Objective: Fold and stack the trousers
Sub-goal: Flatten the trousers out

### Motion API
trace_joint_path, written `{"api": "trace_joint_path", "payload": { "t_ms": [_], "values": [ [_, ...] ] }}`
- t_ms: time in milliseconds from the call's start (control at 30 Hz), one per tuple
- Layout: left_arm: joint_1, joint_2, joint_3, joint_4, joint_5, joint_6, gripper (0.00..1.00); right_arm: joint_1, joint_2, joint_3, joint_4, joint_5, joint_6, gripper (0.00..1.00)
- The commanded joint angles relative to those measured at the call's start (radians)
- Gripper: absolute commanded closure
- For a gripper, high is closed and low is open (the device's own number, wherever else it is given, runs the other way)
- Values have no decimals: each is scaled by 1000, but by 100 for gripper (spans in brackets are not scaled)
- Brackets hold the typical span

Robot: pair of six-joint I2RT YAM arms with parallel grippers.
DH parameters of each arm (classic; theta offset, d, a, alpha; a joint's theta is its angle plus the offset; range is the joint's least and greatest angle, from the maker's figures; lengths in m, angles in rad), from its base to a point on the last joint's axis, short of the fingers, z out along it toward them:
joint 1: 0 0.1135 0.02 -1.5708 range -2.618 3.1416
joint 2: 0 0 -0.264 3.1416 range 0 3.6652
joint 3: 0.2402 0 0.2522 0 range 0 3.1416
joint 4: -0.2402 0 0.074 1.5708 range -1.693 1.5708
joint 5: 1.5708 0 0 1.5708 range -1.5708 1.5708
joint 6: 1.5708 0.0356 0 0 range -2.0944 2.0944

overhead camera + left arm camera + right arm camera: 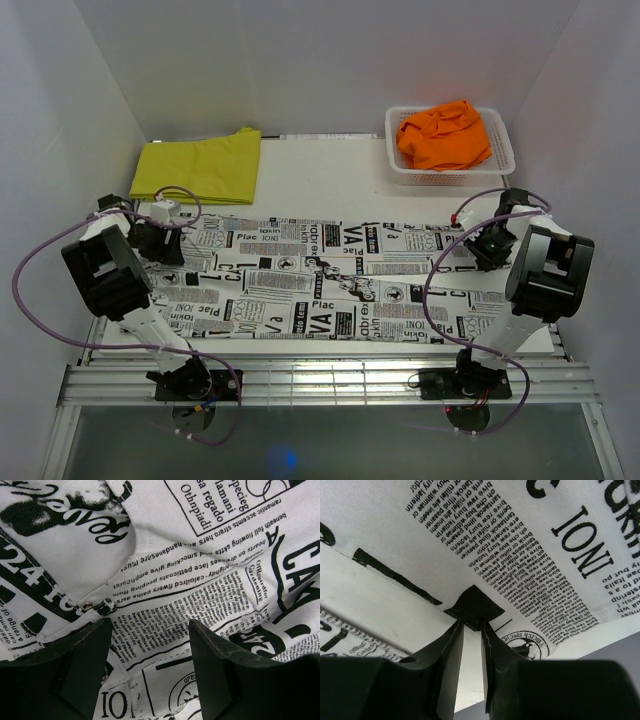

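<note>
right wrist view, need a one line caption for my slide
Close-up: right gripper, jaws opening at an edge of the newspaper-print trousers.

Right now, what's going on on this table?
The newspaper-print trousers lie spread flat across the table. The right gripper is opening at their hem end, while the left gripper is open over the waist end. The yellow trousers lie folded at the far left, and the orange trousers sit bunched in the basket.
</note>
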Motion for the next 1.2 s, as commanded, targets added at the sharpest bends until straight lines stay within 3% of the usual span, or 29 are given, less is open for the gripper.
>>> {"api": "trace_joint_path", "payload": {
  "t_ms": [0, 233, 400, 467, 767, 933, 1167],
  "values": [
    [4, -66, -16, -41, 18, 34, 25, -43, -11, -32, -98, 72, -58, 73],
    [3, -231, 6, -139, 66, 91, 22, -53, -133, 160, -303, -69, -83, 56],
    [3, -336, -86, -203, 32, 161, 24, -47, -236, 89, -420, -82, -168, 67],
    [3, -348, -114, -254, 10, 190, 30, -47, -258, 10, -438, -50, -209, 71],
    [24, -278, -256, -217, -122, 181, 49, -10, -270, -263, -261, 56, -223, 79],
    [104, -140, -238, -125, -182, 145, 63, 38, -166, -290, -71, 107, -145, 83],
    [133, -34, -126, -59, -182, 89, 66, 128, -80, -202, -6, 72, -39, 85]
  ]
}}
